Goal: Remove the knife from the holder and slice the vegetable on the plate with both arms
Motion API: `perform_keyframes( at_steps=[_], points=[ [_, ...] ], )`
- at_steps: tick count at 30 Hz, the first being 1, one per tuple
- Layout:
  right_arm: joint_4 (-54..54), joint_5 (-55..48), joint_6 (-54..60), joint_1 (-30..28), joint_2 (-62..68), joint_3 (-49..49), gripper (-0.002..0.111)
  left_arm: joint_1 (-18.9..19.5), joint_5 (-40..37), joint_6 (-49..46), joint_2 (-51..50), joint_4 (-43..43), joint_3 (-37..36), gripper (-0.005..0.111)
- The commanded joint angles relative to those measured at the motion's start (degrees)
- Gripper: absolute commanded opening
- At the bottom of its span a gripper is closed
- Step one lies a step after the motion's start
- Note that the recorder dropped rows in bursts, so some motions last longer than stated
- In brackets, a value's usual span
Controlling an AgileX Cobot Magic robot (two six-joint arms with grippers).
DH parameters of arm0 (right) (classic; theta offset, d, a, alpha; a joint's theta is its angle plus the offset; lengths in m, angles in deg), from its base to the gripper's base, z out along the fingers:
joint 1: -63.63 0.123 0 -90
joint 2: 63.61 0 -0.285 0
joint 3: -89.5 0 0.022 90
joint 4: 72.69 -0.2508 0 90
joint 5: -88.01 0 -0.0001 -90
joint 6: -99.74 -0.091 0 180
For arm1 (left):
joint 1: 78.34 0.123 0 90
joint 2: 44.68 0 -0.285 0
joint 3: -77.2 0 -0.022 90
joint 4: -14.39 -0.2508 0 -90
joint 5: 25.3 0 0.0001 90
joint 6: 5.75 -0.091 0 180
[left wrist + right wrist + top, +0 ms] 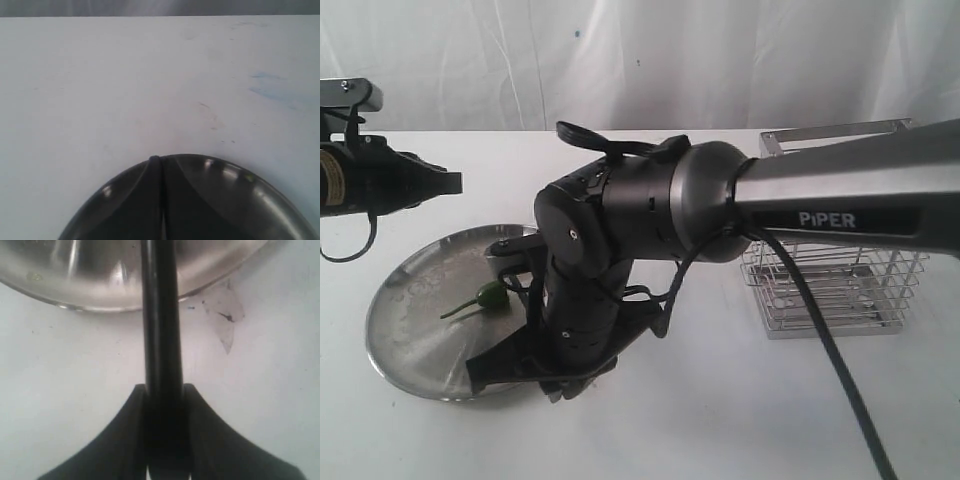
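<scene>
Black left gripper [448,182] at 9 o'clock, its 2 fingers [125,210] pressed together, pointing toward 3. Grey-and-black right arm [840,190] reaches in from 3 o'clock, wrist bent down toward 7, right gripper [164,390] clamped on a narrow black knife [160,315].

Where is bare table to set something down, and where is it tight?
Free: the near table between plate and holder, crossed by a cable; the back strip between left end effector and holder. Crowded: the plate's holder-side rim, where the right end effector holds the knife.

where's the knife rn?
Right wrist view: the knife is clamped in the right gripper, its far end over the rim of the plate, which lies left in the exterior view.
</scene>
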Motion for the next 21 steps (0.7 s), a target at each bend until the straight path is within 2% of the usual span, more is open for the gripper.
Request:
perform_keyframes(
  at_steps=[1,7,13,15,21],
  points=[
    [0.17,3.87,-0.90,2.34,-0.24,-0.35,0.000,0.12,2.30,9.01,0.16,-11.53,-0.12,0.000],
    [3.03,6.19,-5.38,3.97,1.07,-0.35,0.000,0.12,-1.96,10.94,0.16,-12.91,-0.12,0.000],
    [7.26,6.33,-10.99,3.97,1.48,-0.35,0.000,0.12,-0.52,5.75,-0.50,-11.53,-0.12,0.000],
    [7.26,6.06,-10.99,3.97,1.48,-0.35,0.000,0.12,1.27,4.57,-2.81,-8.43,-0.12,0.000],
    [7.02,5.95,-10.99,3.97,1.48,-0.35,0.000,0.12,5.82,4.57,-10.30,-7.09,-0.12,0.000]
  ],
)
